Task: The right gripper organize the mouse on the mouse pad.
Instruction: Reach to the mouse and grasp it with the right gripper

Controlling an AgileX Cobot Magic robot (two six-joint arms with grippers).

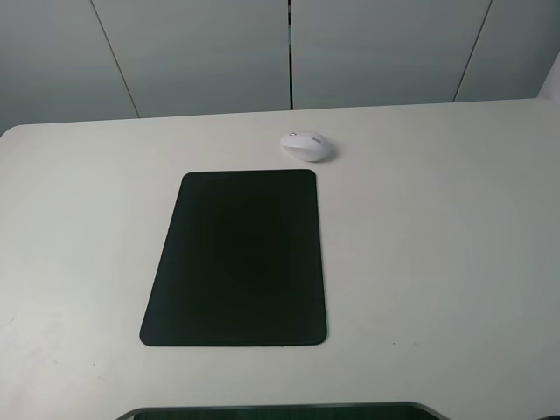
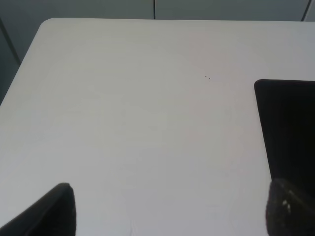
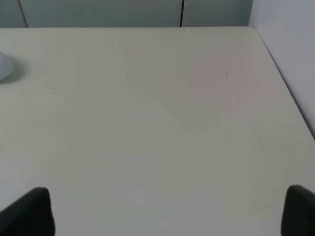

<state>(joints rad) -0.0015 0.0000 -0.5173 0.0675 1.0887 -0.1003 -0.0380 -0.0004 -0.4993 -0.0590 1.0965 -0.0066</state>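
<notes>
Mouse (image 1: pixel 307 145) lies on the bare table (image 1: pixel 455 245) just beyond the far right corner of the pad (image 1: pixel 236 258), not touching it; the high view shows no arm. Its smooth, domed white shell could skid away under an off-centre pinch. The pad is thin, matte black, with 4 rounded corners.

Left wrist view: the left gripper (image 2: pixel 172 212) hangs spread wide and empty at the pad's edge.

Right wrist view: the right gripper (image 3: pixel 165 211) is also spread apart and empty, well apart from the mouse, which shows only as a sliver.
</notes>
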